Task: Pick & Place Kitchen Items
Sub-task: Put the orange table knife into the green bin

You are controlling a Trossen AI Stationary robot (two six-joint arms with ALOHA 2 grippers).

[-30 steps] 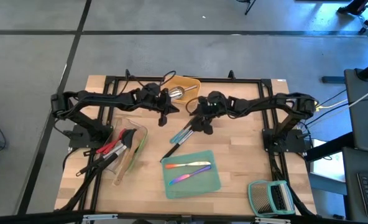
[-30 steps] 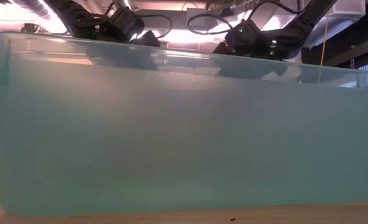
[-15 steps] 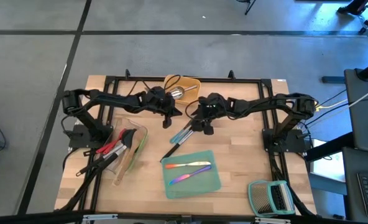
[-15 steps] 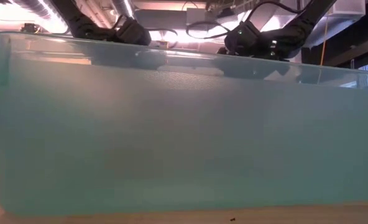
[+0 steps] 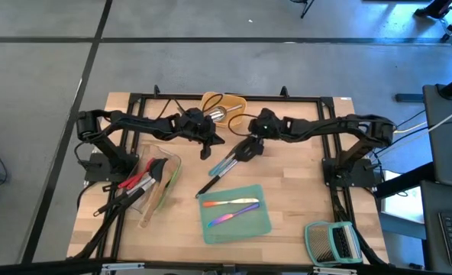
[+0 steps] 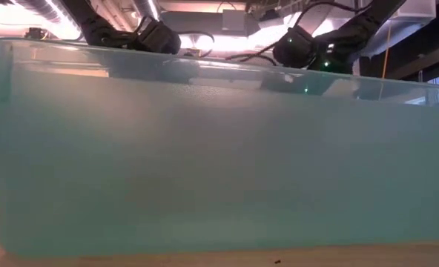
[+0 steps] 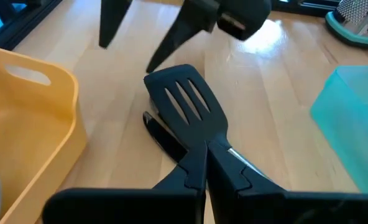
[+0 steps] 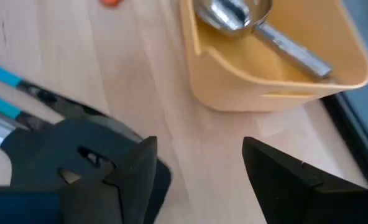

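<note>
Two blue-handled utensils [image 5: 224,166] with black heads lie on the table's middle. Beside them is a black slotted turner [image 7: 187,106]. My right gripper [image 5: 245,150] hangs open just above these heads [image 8: 78,149], fingers slanting down. My left gripper [image 5: 205,148] is shut and empty, a little to their left, pointing at the turner. A steel scoop [image 8: 234,12] lies in the yellow tray [image 5: 232,103]. Iridescent cutlery [image 5: 232,210] lies in the teal tray [image 5: 260,225]. Red, green and wooden tools [image 5: 146,183] rest in the clear tray [image 5: 172,164].
A green-framed metal grater [image 5: 333,241] sits at the near right corner. In the low view the teal tray's wall [image 6: 219,148] fills the picture, and only the two hands show above it. Bare wood lies right of the teal tray.
My left gripper has come down and a little toward the blue-handled utensils, still shut. My right gripper has turned at the wrist above the black heads, its fingers swinging round while staying open. The utensils have not moved.
</note>
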